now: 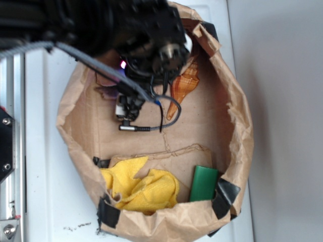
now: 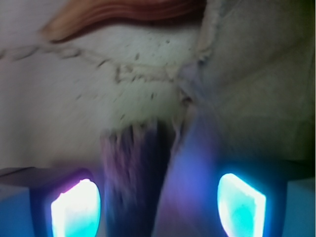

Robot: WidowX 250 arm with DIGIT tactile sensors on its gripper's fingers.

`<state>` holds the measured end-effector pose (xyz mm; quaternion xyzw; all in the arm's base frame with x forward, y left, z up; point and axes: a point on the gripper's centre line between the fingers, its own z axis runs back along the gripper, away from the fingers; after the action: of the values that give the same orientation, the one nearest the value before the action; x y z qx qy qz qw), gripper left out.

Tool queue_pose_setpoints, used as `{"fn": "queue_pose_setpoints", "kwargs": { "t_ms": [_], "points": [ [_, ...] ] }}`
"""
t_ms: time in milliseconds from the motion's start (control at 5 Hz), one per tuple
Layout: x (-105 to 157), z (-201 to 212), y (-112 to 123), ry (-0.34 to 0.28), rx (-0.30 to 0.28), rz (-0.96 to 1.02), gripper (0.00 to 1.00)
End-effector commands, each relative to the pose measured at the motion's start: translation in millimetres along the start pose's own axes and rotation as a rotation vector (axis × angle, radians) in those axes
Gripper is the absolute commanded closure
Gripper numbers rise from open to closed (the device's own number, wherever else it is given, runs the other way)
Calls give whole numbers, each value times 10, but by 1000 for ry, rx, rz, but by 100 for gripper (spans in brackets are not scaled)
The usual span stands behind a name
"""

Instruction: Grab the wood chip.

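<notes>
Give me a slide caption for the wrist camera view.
Open gripper hangs over the dark wood chip on the paper floor, orange seashell beyond.

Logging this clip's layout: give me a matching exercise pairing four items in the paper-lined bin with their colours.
Things:
1. wood chip
2. seashell
3. cloth
4. flat block

Colours:
A. green
B. dark grey-brown
C. yellow
D. orange-tan

Pairs: 1-B, 2-D, 3-C, 4-A.

The wood chip lies between the open claw fingers in the wrist view.

White tabletop (image 1: 45, 151) beside a plain pale wall (image 1: 282, 101).
</notes>
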<state>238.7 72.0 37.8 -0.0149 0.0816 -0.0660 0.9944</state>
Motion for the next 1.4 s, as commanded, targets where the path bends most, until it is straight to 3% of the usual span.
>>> {"fn": "queue_pose_setpoints", "kwargs": {
  "t_ms": [0, 400, 1000, 1200],
  "points": [
    [15, 140, 126, -76, 30, 28, 0],
    [23, 110, 33, -56, 23, 4, 0],
    [-46, 423, -122, -74, -72, -39, 0],
    [45, 377, -160, -76, -49, -21, 0]
  ]
}}
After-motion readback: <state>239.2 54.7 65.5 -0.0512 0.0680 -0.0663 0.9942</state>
